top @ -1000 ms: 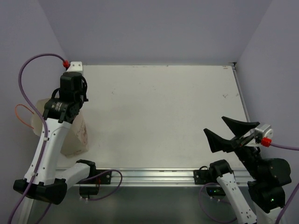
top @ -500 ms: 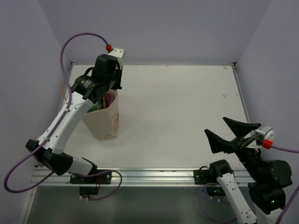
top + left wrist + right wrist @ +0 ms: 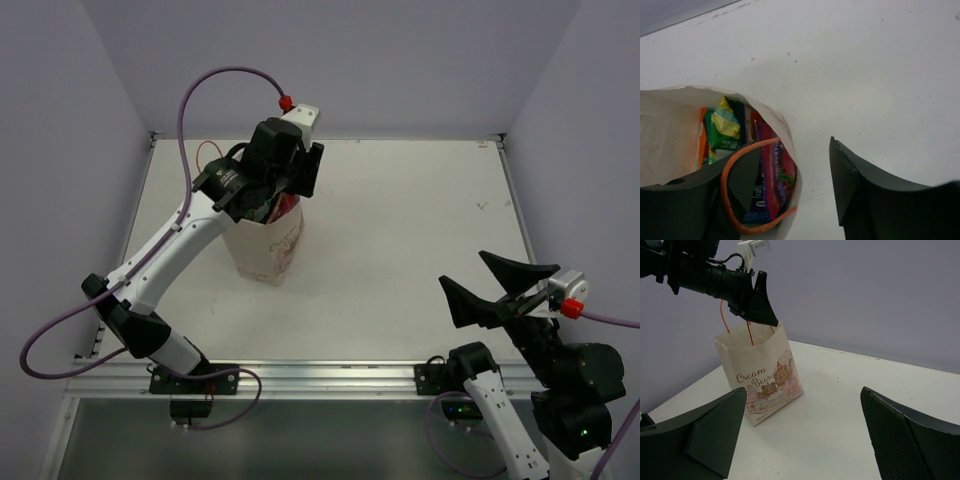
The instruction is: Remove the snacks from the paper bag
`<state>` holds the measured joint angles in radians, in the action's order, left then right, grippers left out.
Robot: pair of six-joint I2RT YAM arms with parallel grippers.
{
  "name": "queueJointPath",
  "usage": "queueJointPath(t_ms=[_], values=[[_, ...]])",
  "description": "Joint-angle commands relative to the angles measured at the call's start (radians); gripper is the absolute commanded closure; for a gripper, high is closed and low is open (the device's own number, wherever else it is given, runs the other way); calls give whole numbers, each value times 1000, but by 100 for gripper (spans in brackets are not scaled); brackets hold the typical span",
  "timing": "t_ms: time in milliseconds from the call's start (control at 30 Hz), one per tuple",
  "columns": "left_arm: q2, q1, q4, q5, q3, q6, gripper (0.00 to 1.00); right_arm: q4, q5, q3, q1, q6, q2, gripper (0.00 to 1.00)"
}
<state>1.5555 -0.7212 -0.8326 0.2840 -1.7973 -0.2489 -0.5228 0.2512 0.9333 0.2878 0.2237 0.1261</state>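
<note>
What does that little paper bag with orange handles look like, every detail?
The small beige paper bag stands roughly upright and open on the white table, printed with "Cream Bear" and cartoon bears. Thin orange loop handles rise from its rim. Glossy foil packets, green-yellow and red among them, sit inside. The left gripper straddles its rim, jaws apart.

Beige paper bag (image 3: 268, 252), bear print, upright left of centre, mouth open, colourful snacks (image 3: 771, 176) inside

Brown script on the paper bag (image 3: 747, 357) reads "Cream Bear"; print on the snacks (image 3: 772, 175) is too blurred.
</note>
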Motion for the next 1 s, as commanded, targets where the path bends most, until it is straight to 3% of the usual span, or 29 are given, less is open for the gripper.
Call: queueJointPath(t_ms=[0, 67, 233, 400, 567, 700, 967], values=[[-38, 3, 53, 14, -95, -15, 34, -2, -17, 29, 4, -12, 7, 1], [-52, 3, 52, -2, -112, -6, 20, -2, -13, 30, 4, -12, 13, 1], [-83, 3, 47, -34, -174, 2, 10, -9, -18, 41, 4, -15, 26, 1], [-120, 8, 72, 26, -137, 36, 9, -16, -21, 42, 4, -18, 27, 1], [-81, 6, 66, -90, -110, -19, 11, -17, -23, 48, 4, -21, 33, 1], [-84, -1, 99, -150, 8, -65, 15, -23, -26, 52, 4, -24, 33, 1], [-149, -73, 150, -114, 186, -96, 14, -25, -7, 35, 4, -23, 29, 1]])
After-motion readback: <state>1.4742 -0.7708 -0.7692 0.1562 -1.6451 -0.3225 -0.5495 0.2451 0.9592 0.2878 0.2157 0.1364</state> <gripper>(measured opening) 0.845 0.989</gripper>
